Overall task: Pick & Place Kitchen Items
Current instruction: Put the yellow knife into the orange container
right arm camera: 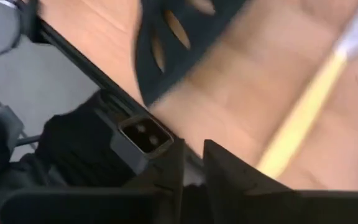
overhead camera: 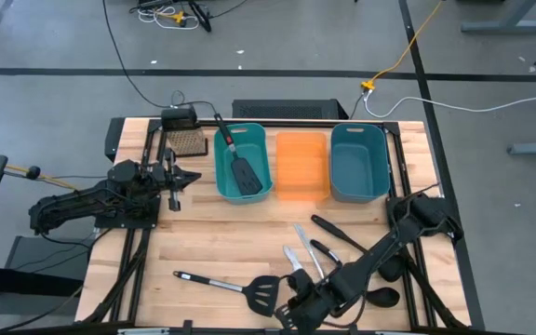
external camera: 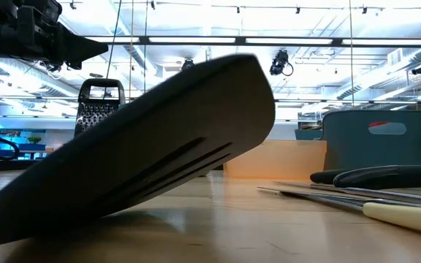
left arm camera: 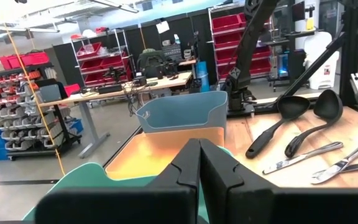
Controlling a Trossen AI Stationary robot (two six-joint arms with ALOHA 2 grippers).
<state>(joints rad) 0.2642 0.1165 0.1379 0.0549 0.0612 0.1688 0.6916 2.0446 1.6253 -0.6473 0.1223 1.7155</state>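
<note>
spatula (overhead camera: 240,285) on the surface lies just beside my right tool (overhead camera: 298,312), its blade nearest the tool and its handle running away toward my left side, roughly along the near edge. my right tool sits low at that near edge with fingers almost together and nothing between them. the yellow knife (right arm camera: 303,118) lies right ahead of it, and the other knives (overhead camera: 301,251) and ladles (overhead camera: 361,256) crowd its far side. my left tool (overhead camera: 177,179), pressed shut and empty, waits beside the teal bin (overhead camera: 223,167), which already holds one spatula (overhead camera: 240,167). open room lies mid-surface toward the bins; the near edge leaves little.
</note>
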